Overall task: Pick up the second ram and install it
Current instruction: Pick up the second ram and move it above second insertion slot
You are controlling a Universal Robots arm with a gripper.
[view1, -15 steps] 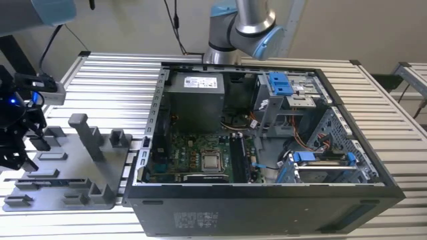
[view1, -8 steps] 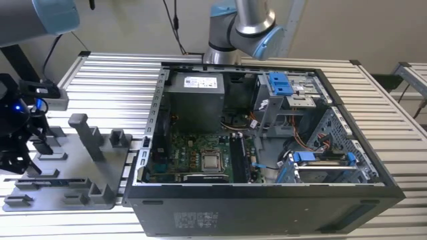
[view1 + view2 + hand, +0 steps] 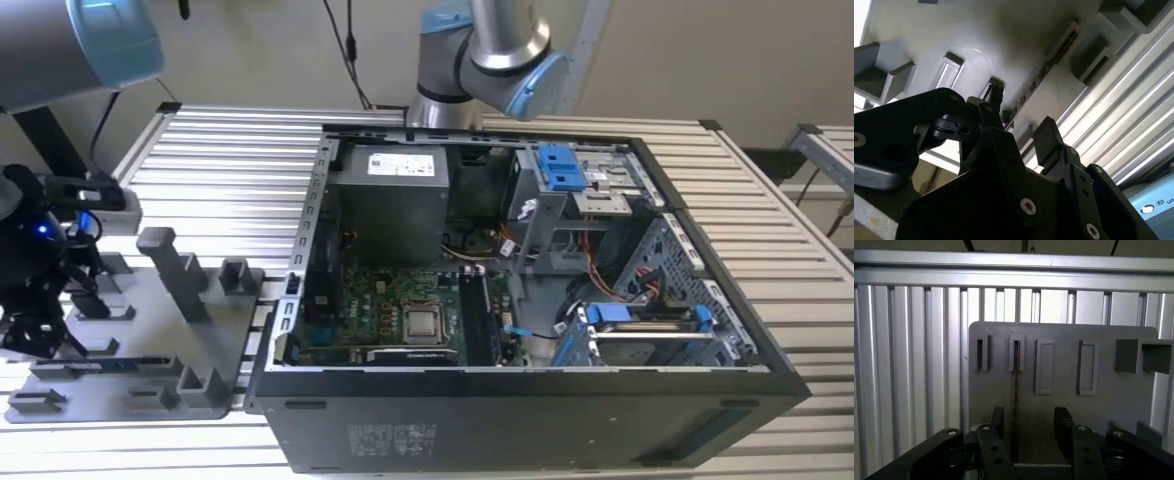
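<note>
The end effector (image 3: 1030, 420) hangs low over a grey tray with its two black fingers spread apart. The second ram stands in the gap between them, and neither finger visibly touches it. In the first wrist view the stick is closer to one finger (image 3: 998, 422) than to the other. In the second wrist view the end effector (image 3: 1021, 112) is seen from the side, with the fingers open in the same way just above the tray floor. In the exterior view the end effector (image 3: 34, 335) is at the far left of that view, above the tray's near corner.

The counter (image 3: 227, 170) is made of pale metal slats. A large black computer case (image 3: 534, 420) lies on its side in the middle of it, with the open side facing up. Inside the case is a green motherboard (image 3: 387, 315).

The grey tray (image 3: 134, 320) rests on the counter, just beside the case on the exterior view's left. Upright blocks rise from the tray, the tallest (image 3: 167, 265) near its middle. In the first wrist view the tray (image 3: 1134, 400) shows a row of narrow slots.

The second ram (image 3: 1015, 385) stands on its thin edge in one of those slots, a dark strip running from the slot towards the fingers. In the second wrist view it (image 3: 1044, 67) shows as a thin dark line across the tray (image 3: 1004, 40).
</note>
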